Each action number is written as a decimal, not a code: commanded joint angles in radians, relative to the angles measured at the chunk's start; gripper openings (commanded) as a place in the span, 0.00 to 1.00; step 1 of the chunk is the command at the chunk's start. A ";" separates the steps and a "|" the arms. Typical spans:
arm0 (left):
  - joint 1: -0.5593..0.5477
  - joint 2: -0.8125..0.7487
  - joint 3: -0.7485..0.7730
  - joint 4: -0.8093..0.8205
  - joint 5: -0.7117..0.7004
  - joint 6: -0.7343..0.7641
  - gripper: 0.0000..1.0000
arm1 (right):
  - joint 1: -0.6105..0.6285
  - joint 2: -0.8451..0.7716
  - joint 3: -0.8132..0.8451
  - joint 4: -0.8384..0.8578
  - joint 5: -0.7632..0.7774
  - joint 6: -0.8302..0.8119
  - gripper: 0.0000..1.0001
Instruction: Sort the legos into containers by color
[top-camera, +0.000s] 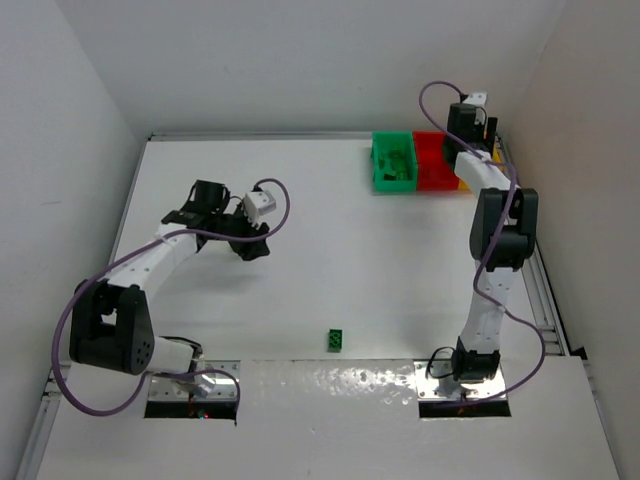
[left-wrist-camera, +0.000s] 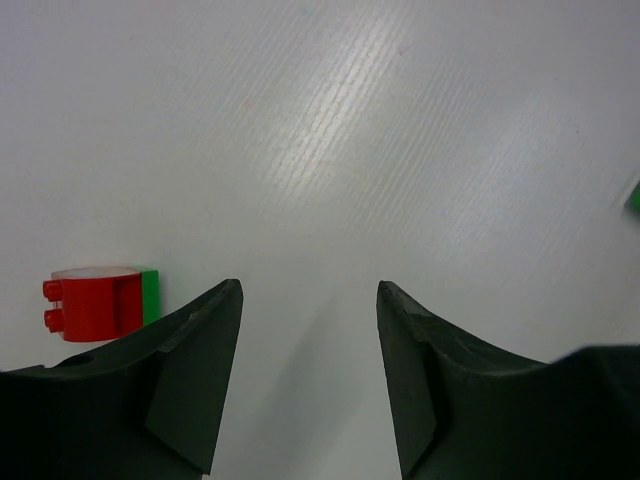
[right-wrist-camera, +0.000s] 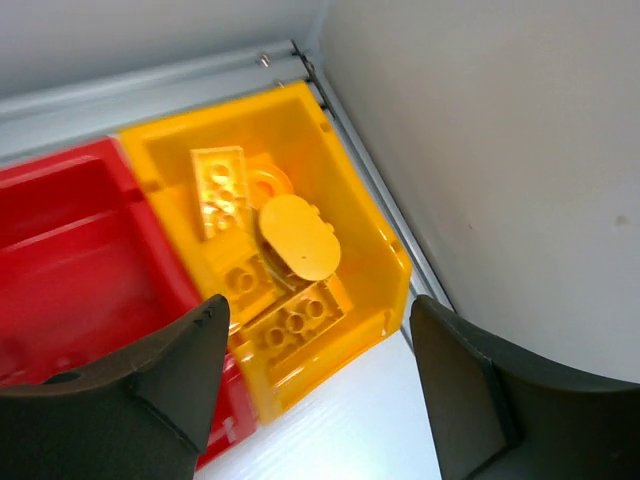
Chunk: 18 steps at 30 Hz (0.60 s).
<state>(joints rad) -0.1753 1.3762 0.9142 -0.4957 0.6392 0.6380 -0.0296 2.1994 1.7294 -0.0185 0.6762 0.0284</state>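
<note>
Three bins stand in a row at the back right: green, red, and yellow-orange, mostly hidden under my right arm. The right wrist view shows the yellow-orange bin holding several yellow legos, with the red bin beside it. My right gripper is open and empty above the yellow bin's near edge. My left gripper is open and empty over bare table. A red lego with a green piece against it lies just left of the left finger. A green lego lies near the front.
The green bin holds several green legos. A green edge shows at the right border of the left wrist view. White walls enclose the table on the left, back and right. A metal rail runs along the right wall.
</note>
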 joint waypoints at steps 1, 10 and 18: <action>-0.006 -0.052 -0.003 0.034 0.020 0.009 0.54 | 0.083 -0.130 -0.072 0.098 -0.015 0.056 0.72; -0.006 -0.098 0.000 0.181 -0.263 -0.311 0.59 | 0.353 -0.372 -0.243 -0.027 0.089 0.151 0.75; 0.000 -0.100 0.058 0.076 -0.716 -0.607 0.65 | 0.658 -0.751 -0.628 -0.322 -0.081 0.545 0.80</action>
<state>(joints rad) -0.1761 1.3075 0.9260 -0.3935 0.1070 0.1787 0.5781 1.5295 1.1847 -0.2066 0.6456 0.3656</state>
